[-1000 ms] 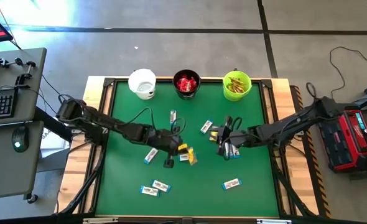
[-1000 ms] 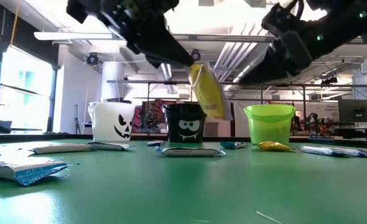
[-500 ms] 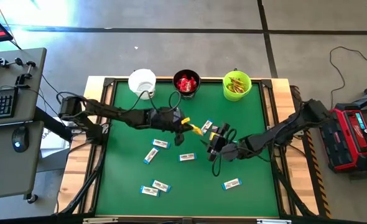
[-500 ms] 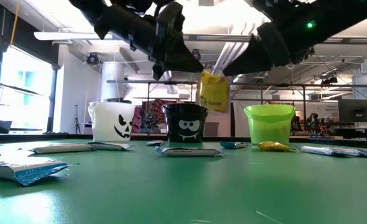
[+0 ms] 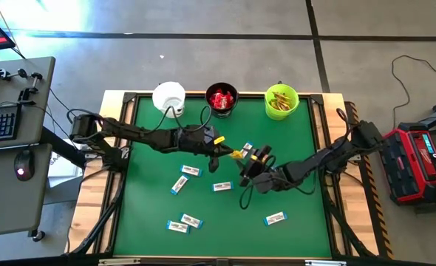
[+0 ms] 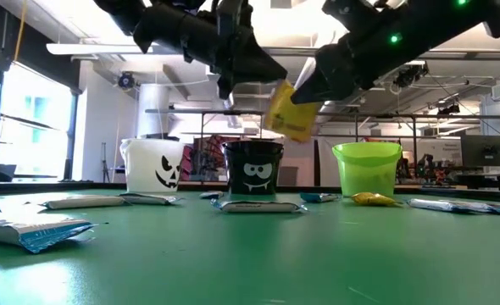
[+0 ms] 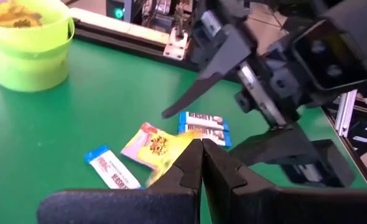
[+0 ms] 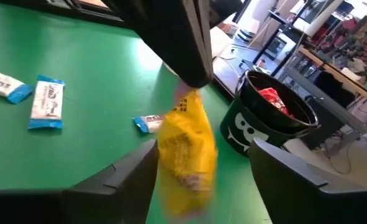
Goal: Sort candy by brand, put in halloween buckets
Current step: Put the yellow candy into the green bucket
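Item, as I see it from my station: one yellow-and-pink candy packet [image 6: 288,113] held above mid-tabletop [image 5: 292,140], clenched in my left pincer [image 5: 223,150], with my right pincer [image 5: 249,167] spread wide on either side of it, black bucket [image 5: 221,100] beyond.

Pinched at the tips of the dark fingers [image 7: 199,169] is a yellow packet [image 8: 185,148] with pink and small printed specks. Beyond those fingers stand a white bucket [image 6: 152,166] and a black bucket [image 6: 252,169], each with a grinning face, and a plain lime green bucket [image 6: 367,169]. The table [image 5: 292,133] is deep green, strewn with white-and-blue bars [image 5: 191,171]. Red wrappers [image 5: 221,98] fill the black bucket.
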Robot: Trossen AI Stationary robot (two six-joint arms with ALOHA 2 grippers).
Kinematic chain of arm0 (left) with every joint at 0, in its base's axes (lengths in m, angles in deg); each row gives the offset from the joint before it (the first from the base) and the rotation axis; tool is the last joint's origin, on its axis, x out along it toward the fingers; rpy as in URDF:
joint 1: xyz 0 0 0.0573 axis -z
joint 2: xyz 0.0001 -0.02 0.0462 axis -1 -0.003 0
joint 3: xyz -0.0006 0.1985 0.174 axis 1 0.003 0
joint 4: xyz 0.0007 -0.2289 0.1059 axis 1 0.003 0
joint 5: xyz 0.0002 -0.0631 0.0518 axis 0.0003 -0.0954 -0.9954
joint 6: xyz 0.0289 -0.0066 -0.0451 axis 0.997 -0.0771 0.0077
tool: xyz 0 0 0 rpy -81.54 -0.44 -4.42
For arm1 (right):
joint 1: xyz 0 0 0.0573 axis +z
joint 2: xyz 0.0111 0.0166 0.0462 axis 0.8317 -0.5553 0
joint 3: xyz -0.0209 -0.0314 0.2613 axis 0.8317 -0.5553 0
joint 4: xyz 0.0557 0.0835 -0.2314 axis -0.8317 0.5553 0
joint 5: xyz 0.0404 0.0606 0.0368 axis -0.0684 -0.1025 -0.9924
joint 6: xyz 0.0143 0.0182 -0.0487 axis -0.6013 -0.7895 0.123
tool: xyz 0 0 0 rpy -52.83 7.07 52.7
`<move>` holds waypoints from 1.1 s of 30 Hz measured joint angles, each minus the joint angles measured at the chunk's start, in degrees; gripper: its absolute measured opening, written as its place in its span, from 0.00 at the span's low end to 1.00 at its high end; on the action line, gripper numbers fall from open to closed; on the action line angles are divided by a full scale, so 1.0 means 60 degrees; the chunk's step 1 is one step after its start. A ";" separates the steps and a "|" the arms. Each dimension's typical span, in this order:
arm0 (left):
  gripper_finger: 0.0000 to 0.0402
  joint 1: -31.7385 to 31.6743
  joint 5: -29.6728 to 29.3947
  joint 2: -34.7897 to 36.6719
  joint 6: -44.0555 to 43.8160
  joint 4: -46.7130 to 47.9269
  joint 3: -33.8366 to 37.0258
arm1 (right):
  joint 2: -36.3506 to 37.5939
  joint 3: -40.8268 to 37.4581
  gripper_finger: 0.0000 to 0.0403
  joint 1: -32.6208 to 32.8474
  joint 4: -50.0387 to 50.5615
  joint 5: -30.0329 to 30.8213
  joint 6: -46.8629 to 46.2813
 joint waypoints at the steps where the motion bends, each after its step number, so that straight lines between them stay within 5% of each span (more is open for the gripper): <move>1: 0.00 0.0008 0.0000 0.0000 0.0052 -0.0049 0.0000 | 0.0000 0.0000 0.55 -0.0030 0.0002 -0.0001 -0.0030; 12: 0.00 0.0151 0.0004 0.0000 0.0634 -0.0265 0.0000 | 0.0004 0.0000 0.10 -0.0340 0.0141 -0.1619 -0.0066; 15: 0.00 0.0236 0.0004 0.0000 0.0809 -0.0242 0.0000 | 0.0059 0.0000 0.05 -0.0258 0.0310 -0.1658 -0.0069; 19: 0.00 0.0341 0.0053 0.0000 0.1170 -0.0002 0.0000 | 0.0356 0.0000 0.10 -0.0094 0.0912 -0.2079 -0.0545; 25: 0.00 0.0658 -0.0053 0.0000 0.1990 0.1110 0.0022 | 0.0542 0.0000 0.30 -0.0202 0.1893 -0.4744 -0.1585; 33: 0.00 0.1144 -0.0831 0.0000 0.1743 -0.0100 0.1341 | 0.0244 -0.0007 0.53 -0.0481 0.3206 -0.5195 -0.2410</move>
